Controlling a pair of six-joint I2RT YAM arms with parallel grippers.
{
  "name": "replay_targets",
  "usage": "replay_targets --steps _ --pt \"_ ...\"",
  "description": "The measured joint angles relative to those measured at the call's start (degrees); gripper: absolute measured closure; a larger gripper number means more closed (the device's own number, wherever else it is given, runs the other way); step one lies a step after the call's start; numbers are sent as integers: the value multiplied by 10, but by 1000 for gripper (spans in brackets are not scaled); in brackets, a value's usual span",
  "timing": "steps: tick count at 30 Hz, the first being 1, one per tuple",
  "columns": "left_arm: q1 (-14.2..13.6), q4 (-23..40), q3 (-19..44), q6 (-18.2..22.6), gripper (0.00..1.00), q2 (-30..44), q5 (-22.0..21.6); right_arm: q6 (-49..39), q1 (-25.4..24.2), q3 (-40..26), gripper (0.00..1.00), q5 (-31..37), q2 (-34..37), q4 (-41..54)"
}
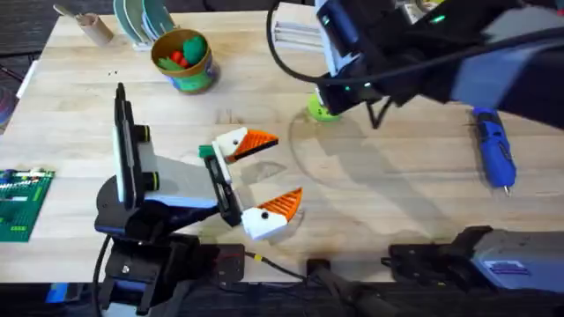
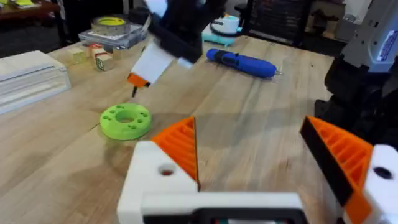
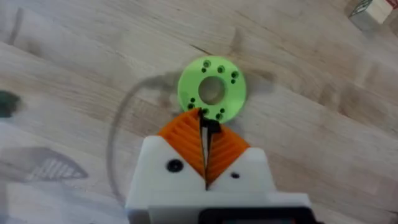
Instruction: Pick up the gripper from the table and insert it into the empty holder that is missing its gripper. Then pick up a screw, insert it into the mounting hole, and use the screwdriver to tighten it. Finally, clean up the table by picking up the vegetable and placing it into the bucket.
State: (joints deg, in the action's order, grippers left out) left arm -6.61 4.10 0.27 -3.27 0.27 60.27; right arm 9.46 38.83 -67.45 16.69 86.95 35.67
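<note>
My left gripper (image 1: 286, 167) (image 2: 247, 121) stands open over the table's middle. Each white holder (image 2: 149, 180) carries an orange ribbed gripper (image 2: 181, 146), and a mounting hole (image 2: 166, 170) shows in the far holder. My right gripper (image 3: 204, 118) (image 2: 138, 79) hangs just above a bright-green disc (image 3: 211, 89) (image 1: 322, 109). It is shut on a small dark screw (image 3: 211, 127) at its tips. The blue screwdriver (image 1: 493, 150) (image 2: 242, 63) lies at the right. A small dark-green piece (image 1: 207, 151), seemingly the vegetable, lies by the left gripper's far finger. The bucket (image 1: 198, 77) stands at the back left.
The bucket holds red and light-green toy produce (image 1: 181, 51). A green baseplate (image 1: 22, 204) lies at the left edge. Stacked plates (image 1: 141, 19) stand at the back. Wooden blocks (image 2: 99, 59) and a clear box (image 2: 31, 78) sit beyond the disc.
</note>
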Motion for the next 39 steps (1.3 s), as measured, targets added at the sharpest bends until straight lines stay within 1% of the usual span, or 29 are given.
replay_targets --steps 2,5,8,11,12,13,17,20,23,27,33,39 --pt "0 0 0 0 8 0 0 -11 0 -15 994 -16 -15 29" --pt "0 0 0 0 8 0 0 -23 9 -58 994 -36 -29 81" --pt "0 0 0 0 8 0 0 -36 33 -113 994 -47 -31 130" --pt "0 0 0 0 8 0 0 -51 68 -171 994 -54 -28 174" --pt "0 0 0 0 8 0 0 -55 81 -191 994 -56 -24 188" --pt "0 0 0 0 8 0 0 -63 118 -245 994 -59 -6 225" --pt "0 0 0 0 8 0 0 -68 166 -316 994 -79 34 266" --pt "0 0 0 0 8 0 0 -67 193 -356 994 -100 68 282" --pt "0 0 0 0 8 0 0 -66 211 -385 994 -110 95 295" --pt "0 0 0 0 8 0 0 -65 228 -406 994 -117 117 294" --pt "0 0 0 0 7 0 0 -65 245 -409 994 -118 125 294" --pt "0 0 0 0 9 0 0 -65 249 -410 994 -114 125 300"
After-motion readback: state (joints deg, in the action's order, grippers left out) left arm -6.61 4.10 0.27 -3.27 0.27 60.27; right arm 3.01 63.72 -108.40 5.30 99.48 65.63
